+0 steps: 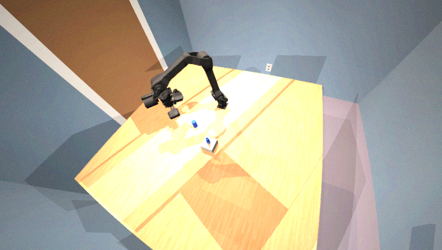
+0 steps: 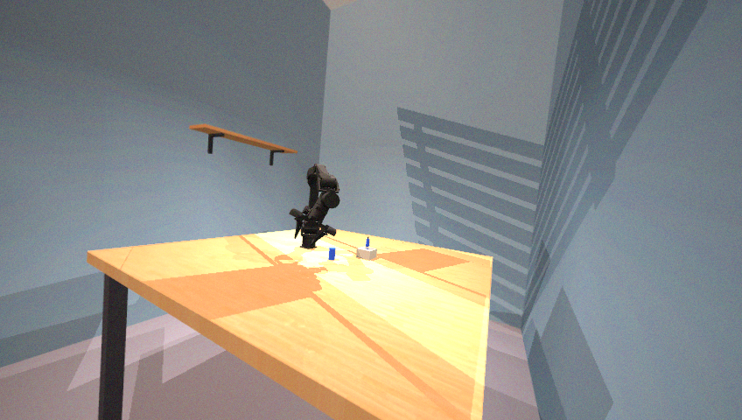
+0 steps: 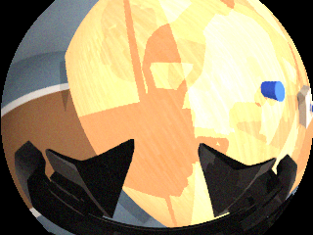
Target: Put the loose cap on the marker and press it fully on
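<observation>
- Top view: the gripper (image 1: 161, 107) (image 2: 308, 238) (image 3: 167, 146) is above the table (image 1: 266, 148) (image 2: 291, 332) (image 3: 110, 59), and its fingers are well apart, with nothing held between them.
- The blue cap (image 1: 194, 123) (image 2: 332, 254) (image 3: 273, 91) stands upright on the table, outside the gap of the fingers. In the wrist view it is beyond the finger on the right side of the picture, higher in the frame, and neither finger touches it.
- The marker (image 1: 207, 140) (image 2: 367, 242) (image 3: 311, 108) stands upright in the pale holder block (image 1: 213, 149) (image 2: 367, 254) (image 3: 304, 107), farther from the fingers than the cap. The wrist view shows only a small piece of it, at the edge.
- What is done: of the capping itself, nothing. The cap is separate from the marker, and the marker has no cap on it.
- What is left, as I judge it: to bring the fingers around the cap, grip it, lift it over to the marker, press it until it is fully on, then release and move the arm away.
- The step in hand seems to be the approach to the cap. The fingers probably need to go sideways toward it before they descend, otherwise one finger could knock it over.
</observation>
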`<action>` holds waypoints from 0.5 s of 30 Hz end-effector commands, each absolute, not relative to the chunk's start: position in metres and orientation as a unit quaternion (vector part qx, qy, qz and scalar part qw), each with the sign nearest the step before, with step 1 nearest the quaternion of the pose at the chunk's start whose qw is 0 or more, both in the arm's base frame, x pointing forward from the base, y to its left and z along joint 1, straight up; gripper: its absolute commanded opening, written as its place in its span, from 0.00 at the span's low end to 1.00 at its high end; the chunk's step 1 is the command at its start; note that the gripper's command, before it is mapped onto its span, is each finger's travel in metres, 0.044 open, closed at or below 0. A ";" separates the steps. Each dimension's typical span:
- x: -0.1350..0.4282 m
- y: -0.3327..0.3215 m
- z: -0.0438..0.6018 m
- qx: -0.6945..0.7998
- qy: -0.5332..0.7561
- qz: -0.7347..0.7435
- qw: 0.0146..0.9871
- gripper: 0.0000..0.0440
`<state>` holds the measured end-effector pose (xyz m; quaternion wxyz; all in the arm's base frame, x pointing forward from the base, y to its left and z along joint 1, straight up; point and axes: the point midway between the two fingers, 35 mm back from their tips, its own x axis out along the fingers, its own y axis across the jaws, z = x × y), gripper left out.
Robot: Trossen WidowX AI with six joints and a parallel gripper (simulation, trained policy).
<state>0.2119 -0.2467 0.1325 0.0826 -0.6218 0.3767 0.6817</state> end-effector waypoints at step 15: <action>0.235 -0.203 0.120 -0.632 0.288 0.710 0.112 0.71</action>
